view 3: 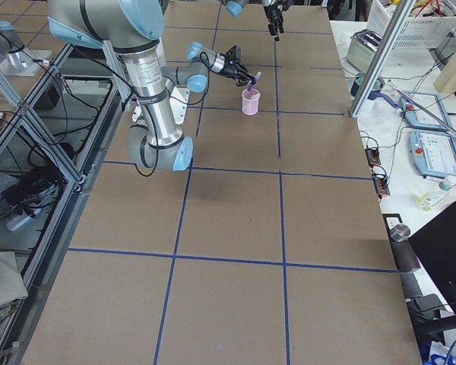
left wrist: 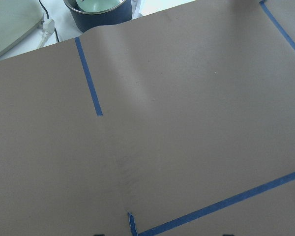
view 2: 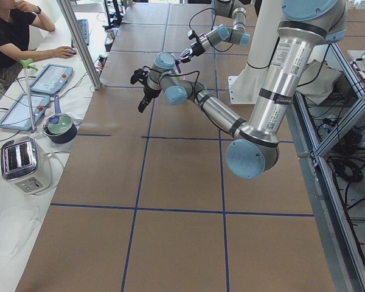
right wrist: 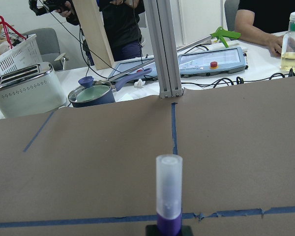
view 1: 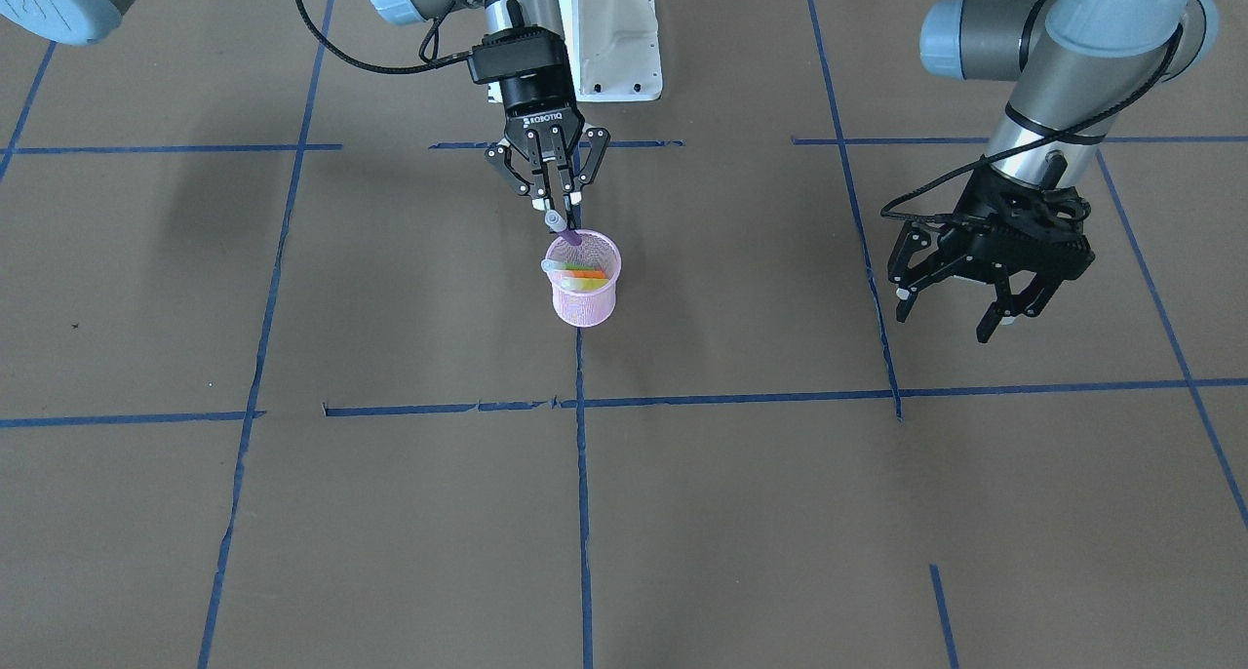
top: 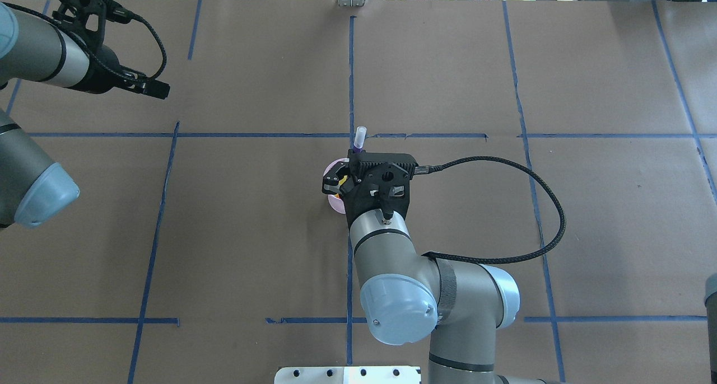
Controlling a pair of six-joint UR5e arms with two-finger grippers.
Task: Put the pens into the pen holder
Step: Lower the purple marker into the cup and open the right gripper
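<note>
The table (view 1: 390,513) carries only the task's things, gathered under the right arm (top: 392,294), which reaches out over the middle, while the left arm (view 1: 1053,84) hangs off to its own side. The right tool (view 1: 559,206) is pressed together on the purple pen (view 1: 567,232), pinching it partway along the barrel. The left tool (view 1: 944,318) is spread wide, holds nothing, and sits well apart from everything that matters, so the right arm is plainly the one to finish the job. The holder (view 1: 583,298) stands upright directly beneath the right tool's tips. The orange pen (view 1: 589,275) and green pen (view 1: 573,267) already lie slanted inside it, side by side. The purple pen's long axis runs steeply down from the tool and somewhat tilted, not plumb. Its pale cap (right wrist: 168,182) sticks up past the fingers, and its lower end is at the holder's mouth on the side nearest the tool. Whether that end is below the rim or only level with it I cannot tell. This looks like the last pen. The coming move likely turns on that lower end being inside the rim before the fingers part, or the pen could tip out over the edge.
</note>
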